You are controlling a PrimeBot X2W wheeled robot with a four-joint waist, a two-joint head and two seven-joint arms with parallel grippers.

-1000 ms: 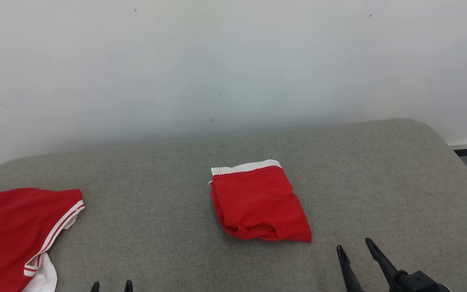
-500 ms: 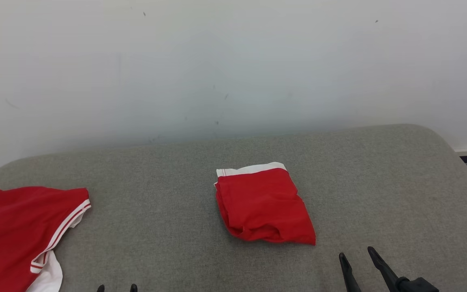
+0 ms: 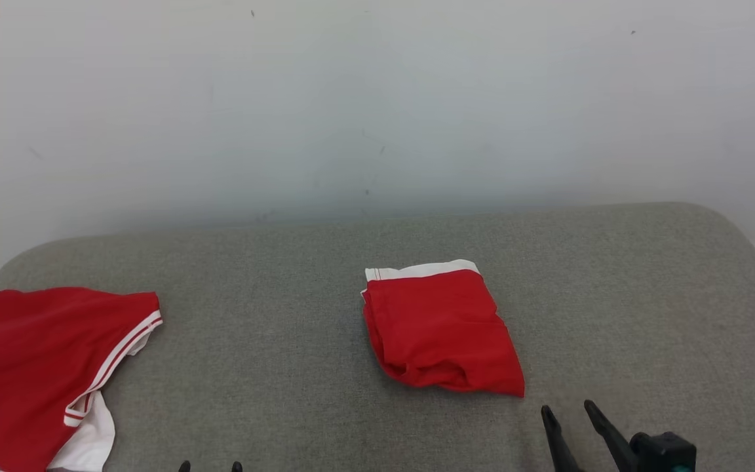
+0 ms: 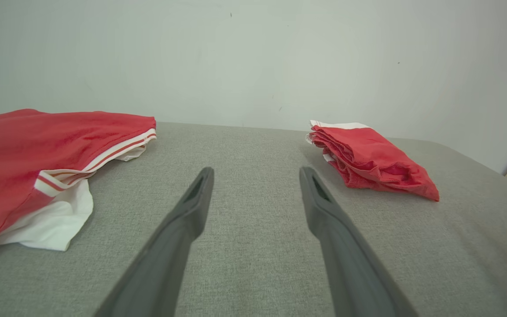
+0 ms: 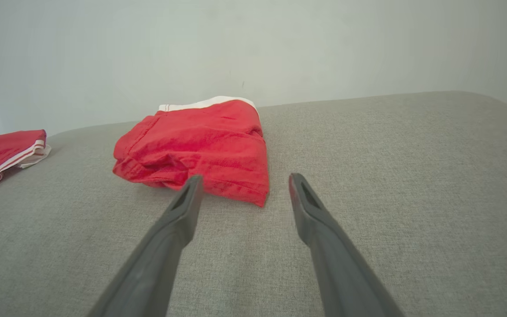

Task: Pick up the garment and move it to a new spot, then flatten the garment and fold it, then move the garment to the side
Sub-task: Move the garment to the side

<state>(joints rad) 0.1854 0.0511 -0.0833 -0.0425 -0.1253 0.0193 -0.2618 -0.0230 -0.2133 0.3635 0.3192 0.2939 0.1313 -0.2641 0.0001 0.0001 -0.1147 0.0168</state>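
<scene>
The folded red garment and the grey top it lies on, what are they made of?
The folded red garment looks like soft, matte knit cloth, maybe cotton or sports polyester: it creases and sags at its edges, and has a white band. The grey top looks like woven upholstery fabric, probably over padding: a fine weave shows in the wrist views, and its corners are rounded.

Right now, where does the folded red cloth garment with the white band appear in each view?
Head view: the folded red garment sits near centre on the grey padded surface.
Left wrist view: garment upper right, beyond the left gripper.
Right wrist view: garment left of centre, above the right gripper.
Shared landmark: spread red shirt with white-striped trim, left of it everywhere.
</scene>
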